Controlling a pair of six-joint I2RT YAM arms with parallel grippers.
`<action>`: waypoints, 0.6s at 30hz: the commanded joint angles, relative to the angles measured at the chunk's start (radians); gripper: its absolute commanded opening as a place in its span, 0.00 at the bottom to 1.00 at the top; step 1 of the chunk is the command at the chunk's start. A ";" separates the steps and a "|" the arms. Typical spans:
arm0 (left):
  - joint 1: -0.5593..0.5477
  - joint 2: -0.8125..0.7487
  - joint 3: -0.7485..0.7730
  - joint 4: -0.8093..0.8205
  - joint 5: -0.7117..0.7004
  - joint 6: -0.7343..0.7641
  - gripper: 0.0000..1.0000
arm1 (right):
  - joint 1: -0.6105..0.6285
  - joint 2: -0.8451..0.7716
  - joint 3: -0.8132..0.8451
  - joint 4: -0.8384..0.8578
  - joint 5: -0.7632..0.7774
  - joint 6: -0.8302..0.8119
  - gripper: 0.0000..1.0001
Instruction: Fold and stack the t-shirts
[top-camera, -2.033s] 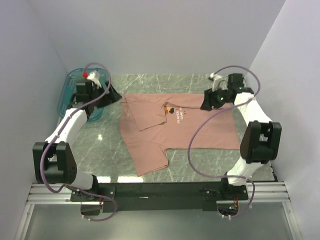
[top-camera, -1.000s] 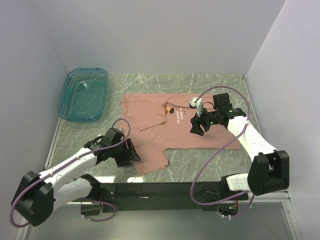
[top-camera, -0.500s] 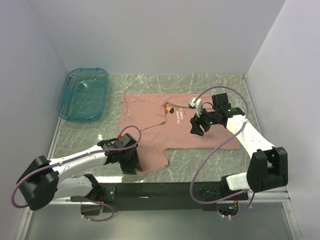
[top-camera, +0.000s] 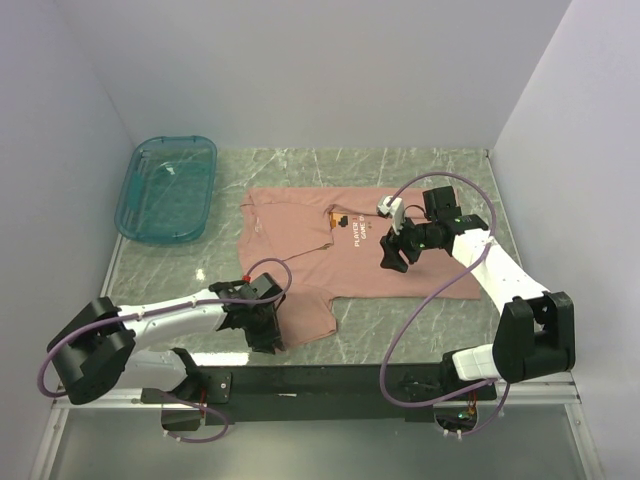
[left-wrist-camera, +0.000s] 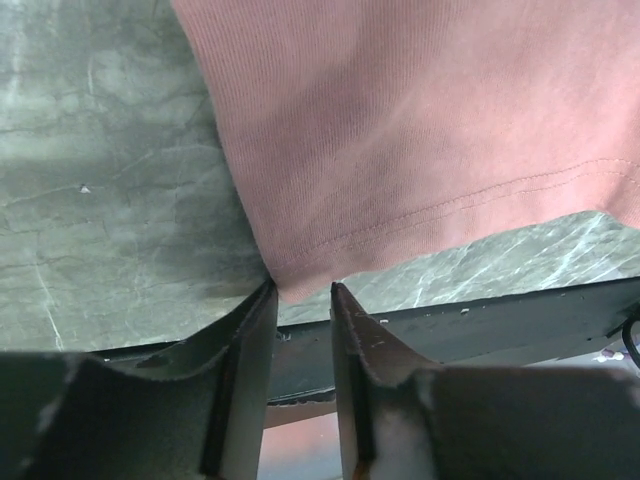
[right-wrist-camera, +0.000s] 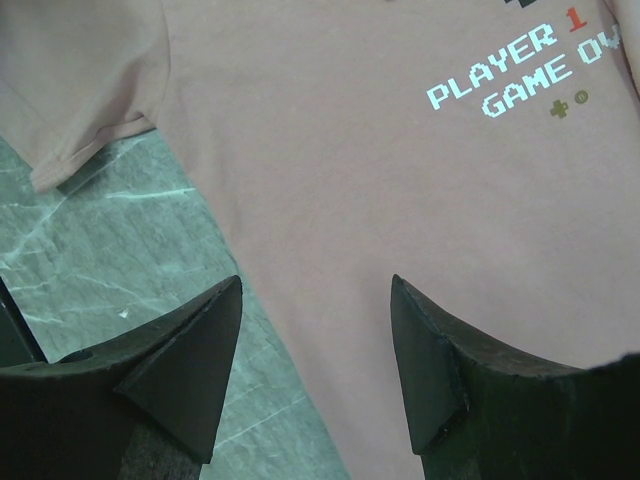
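- Marbled grey-green table (top-camera: 420, 165) enclosed by pale walls on three sides; a black rail (top-camera: 330, 380) carrying both arm bases marks its near edge.
- Left arm: stretched low along the near edge, wrist turned toward the shirt. Left gripper (left-wrist-camera: 300, 292) has its fingers narrowly apart, with the sleeve's hem corner between the tips; whether they pinch the cloth cannot be told.
- Dusty-pink t-shirt (top-camera: 350, 265): spread print-up at mid-table, its near sleeve corner close to the table's front edge.
- Right arm: elbow raised at the right, forearm reaching left over the shirt. Right gripper (right-wrist-camera: 316, 282) hovers above the chest beside the white text, jaws wide apart, holding nothing.
- Bare stone shows left of the shirt and along the far wall.
- Teal bin (top-camera: 168, 188): far-left corner, well apart from the shirt.
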 joint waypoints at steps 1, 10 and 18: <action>-0.005 0.020 0.012 0.029 -0.057 -0.010 0.32 | 0.000 -0.006 0.037 -0.007 -0.004 0.000 0.68; -0.006 0.034 0.038 0.035 -0.098 0.021 0.14 | -0.001 -0.005 0.037 -0.013 -0.012 0.001 0.68; -0.011 -0.047 0.055 0.047 -0.097 0.135 0.00 | -0.018 -0.100 -0.012 -0.039 0.153 -0.072 0.68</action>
